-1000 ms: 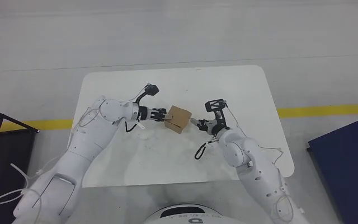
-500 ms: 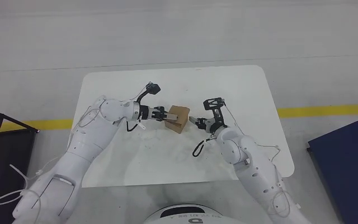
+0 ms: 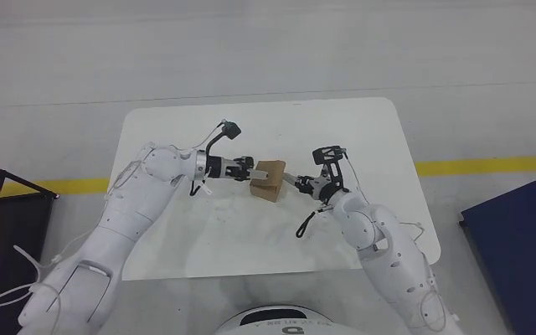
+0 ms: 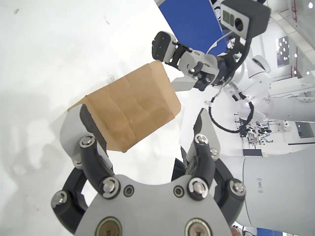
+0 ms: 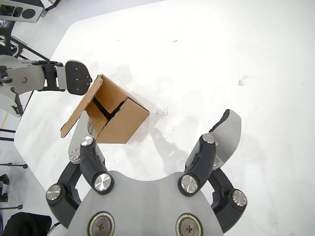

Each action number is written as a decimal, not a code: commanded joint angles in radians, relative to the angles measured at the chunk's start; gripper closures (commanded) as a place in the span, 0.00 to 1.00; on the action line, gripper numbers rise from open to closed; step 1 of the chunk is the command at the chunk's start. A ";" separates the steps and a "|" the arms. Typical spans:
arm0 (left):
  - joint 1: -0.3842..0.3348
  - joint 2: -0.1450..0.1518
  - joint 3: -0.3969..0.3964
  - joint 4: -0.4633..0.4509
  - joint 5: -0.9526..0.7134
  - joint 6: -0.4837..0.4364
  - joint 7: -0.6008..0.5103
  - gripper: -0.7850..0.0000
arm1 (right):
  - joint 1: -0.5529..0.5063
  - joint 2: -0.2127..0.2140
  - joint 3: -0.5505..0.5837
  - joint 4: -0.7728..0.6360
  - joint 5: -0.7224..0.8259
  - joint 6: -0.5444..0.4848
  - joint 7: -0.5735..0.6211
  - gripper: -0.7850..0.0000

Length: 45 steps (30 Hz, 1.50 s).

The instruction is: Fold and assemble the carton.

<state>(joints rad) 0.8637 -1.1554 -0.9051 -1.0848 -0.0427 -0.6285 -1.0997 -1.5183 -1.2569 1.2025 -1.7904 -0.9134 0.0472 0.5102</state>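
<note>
Small brown carton (image 3: 268, 178) sits on the white table (image 3: 352, 134), about mid-table, between the two grippers. Left gripper (image 3: 250, 171) is at the carton's left end and right gripper (image 3: 293, 181) at its right end, both low over the tabletop. In the left wrist view the left gripper (image 4: 137, 117) is spread wide. One finger (image 4: 82, 121) lies against the near end of the carton (image 4: 133, 109), the other finger (image 4: 204, 128) is well apart from it, and nothing is clamped. Across the carton in that view, a dark pad (image 4: 161, 47) of the right gripper is clear of the carton's far top corner. In the right wrist view the right gripper (image 5: 155, 116) is also spread wide and holds nothing. One finger (image 5: 82, 126) sits just beside the carton (image 5: 123, 121), under a loose flap (image 5: 81, 104), and the other finger (image 5: 228, 124) is out over bare table. The carton is part-folded: its end panels meet with a dark ragged gap and that one flap sticks out open. A pad (image 5: 76, 81) of the left gripper is at the flap's top edge, and whether it touches is hard to tell. A yellow stripe (image 3: 477, 165) runs along the floor beyond the table's right side.
</note>
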 commanded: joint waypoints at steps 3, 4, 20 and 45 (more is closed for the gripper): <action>-0.018 -0.006 0.019 0.032 0.011 0.004 0.005 0.00 | 0.002 0.000 0.002 0.007 0.010 -0.001 0.003 0.00; -0.021 -0.008 0.024 0.039 0.012 0.003 0.007 0.00 | 0.003 0.000 0.002 0.007 0.019 -0.001 0.000 0.00; -0.061 -0.027 0.071 0.095 0.027 0.010 0.033 0.00 | 0.022 -0.003 -0.029 0.022 0.025 -0.018 -0.011 0.00; -0.042 -0.013 0.076 0.133 -0.156 -0.116 0.024 0.00 | -0.009 0.009 0.008 0.004 0.272 -0.311 -0.044 0.56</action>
<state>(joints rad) 0.8219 -1.1685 -0.8330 -0.9547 -0.1921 -0.7424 -1.0778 -1.5318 -1.2474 1.2142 -1.7907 -0.6436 -0.2624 0.4668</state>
